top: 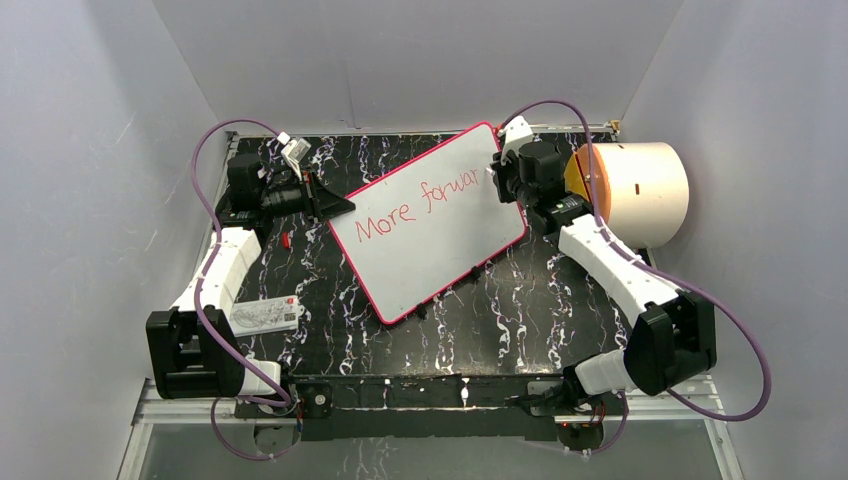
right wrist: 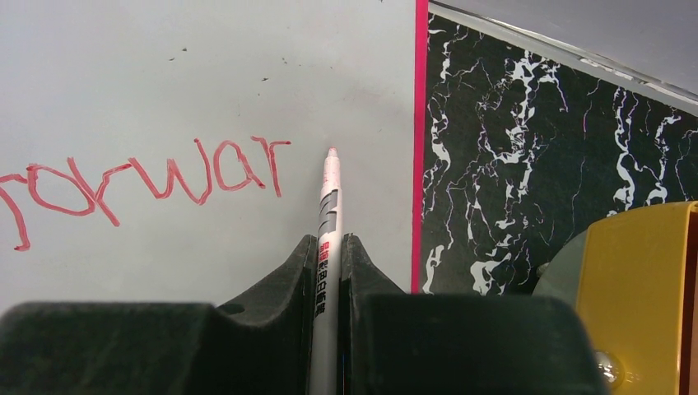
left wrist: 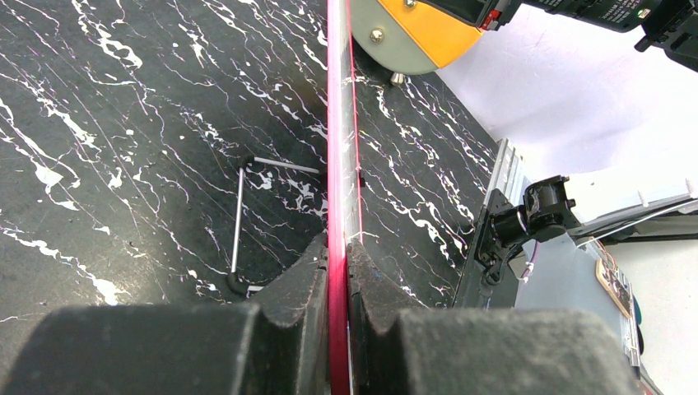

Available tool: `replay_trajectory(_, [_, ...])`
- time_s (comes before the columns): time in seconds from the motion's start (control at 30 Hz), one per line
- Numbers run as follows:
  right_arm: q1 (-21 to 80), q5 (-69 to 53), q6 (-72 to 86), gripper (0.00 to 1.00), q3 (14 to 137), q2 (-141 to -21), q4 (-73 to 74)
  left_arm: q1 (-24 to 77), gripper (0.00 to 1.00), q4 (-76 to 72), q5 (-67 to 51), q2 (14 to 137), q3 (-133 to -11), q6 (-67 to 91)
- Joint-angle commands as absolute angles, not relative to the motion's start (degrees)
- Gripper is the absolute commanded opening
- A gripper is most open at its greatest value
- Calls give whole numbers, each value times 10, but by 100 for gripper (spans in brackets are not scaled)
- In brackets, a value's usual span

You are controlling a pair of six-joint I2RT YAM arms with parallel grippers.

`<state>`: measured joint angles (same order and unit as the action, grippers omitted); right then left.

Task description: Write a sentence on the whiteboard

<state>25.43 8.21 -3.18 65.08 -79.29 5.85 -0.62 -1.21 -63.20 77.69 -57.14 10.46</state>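
Robotics lab test cell, plain grey enclosure walls [top: 400, 60] on three sides, black marbled tabletop [top: 500, 320], aluminium rail [top: 170, 408] along the near edge, left arm [top: 215, 270] and right arm [top: 610, 260] mounted there, purple cables [top: 545, 102] looped loose.

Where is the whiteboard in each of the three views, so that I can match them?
Top external: the whiteboard is the slanted rectangle in the middle, red writing on it.
Left wrist: edge-on, a thin upright strip in the centre, clamped by the left gripper.
Right wrist: its white face fills the left half, pink rim at its right.
Shared landmark: the yellow disc, near the board in all three.
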Motion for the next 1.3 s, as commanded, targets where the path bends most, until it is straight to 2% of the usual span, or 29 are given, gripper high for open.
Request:
replay_trajectory(0.0, [250,69,-35,0,683,-797,31,12,0,54,-592,799,-550,65])
replay_trajectory(1.27, [249,4,-34,0,673,-791,85,12,0,54,-597,802,-551,65])
